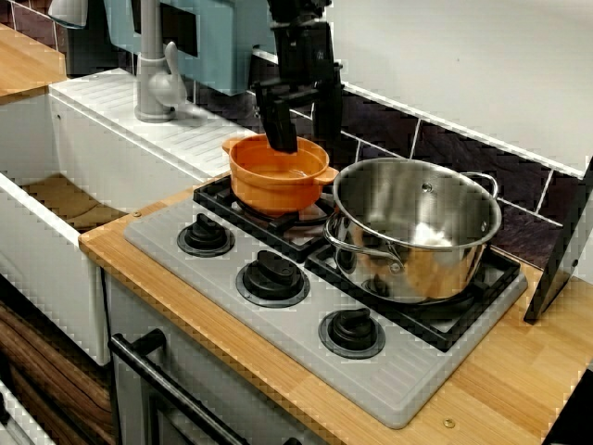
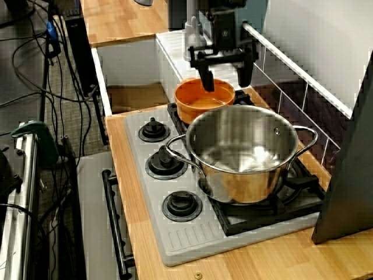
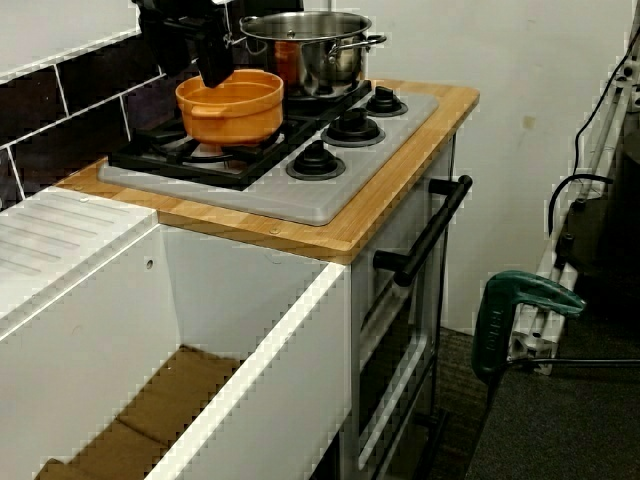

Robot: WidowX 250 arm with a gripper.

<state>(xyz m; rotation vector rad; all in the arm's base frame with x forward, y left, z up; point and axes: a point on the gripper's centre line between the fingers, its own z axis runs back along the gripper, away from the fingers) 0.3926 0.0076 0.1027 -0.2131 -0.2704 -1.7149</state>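
Fingers (image 1: 278, 125) are hanging spread apart and are gripping nothing.

In the view from the front corner, the nearer finger is dipping inside the orange pot (image 1: 278, 171), close to its back wall. The other finger is hanging outside, behind the rim on the tiled-wall side. The pot's rear rim is lying between the two fingers, with a clear gap on the outer side. Cannot tell whether the inner finger is touching the pot.

The view along the desk is showing the same: one finger is down in the pot (image 2: 204, 102), and the other is out beyond the rim toward the wall.

The orange pot is sitting upright and lidless on the black grate (image 1: 215, 190), over the back burner at the sink end of the grey stove (image 1: 398, 380).

A steel pot (image 1: 417, 269) is standing just beside it on the next grate, larger and taller. Cannot tell whether the two are touching.

Three black knobs (image 1: 206, 236) are lining the stove's front edge. The stove is lying on a wooden desk (image 1: 528, 371).

In the view from the sink end, a white sink (image 3: 240, 330) is adjoining the desk, well apart from the pots.
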